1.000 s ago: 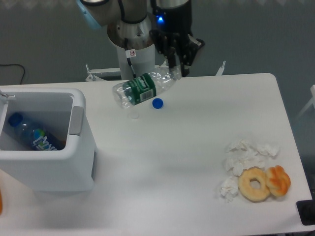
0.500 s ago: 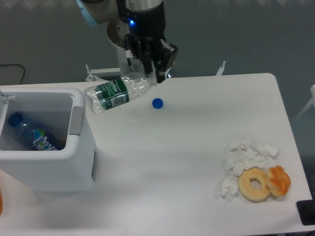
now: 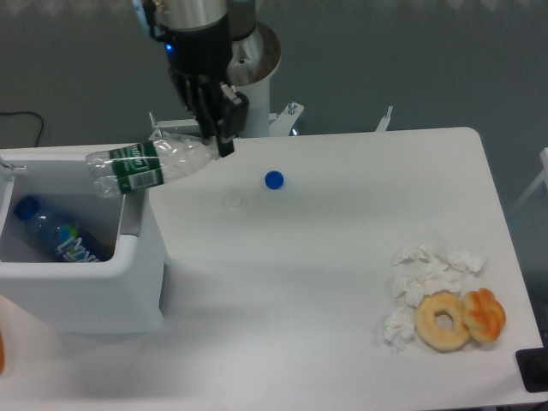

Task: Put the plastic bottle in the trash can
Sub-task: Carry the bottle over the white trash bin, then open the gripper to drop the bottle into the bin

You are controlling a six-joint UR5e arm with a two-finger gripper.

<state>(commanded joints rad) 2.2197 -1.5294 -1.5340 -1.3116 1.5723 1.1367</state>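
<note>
Just right of the trash can's right rim, the pincer holds the plastic bottle by its neck, base poking above the opening; next, carry slightly further left, then release.

2 plastic bottles: the plastic bottle at upper left and a blue-capped bottle inside 1 trash can. 1 loose blue cap at centre. 2 doughnuts and 1 cluster of crumpled tissues at lower right.
</note>
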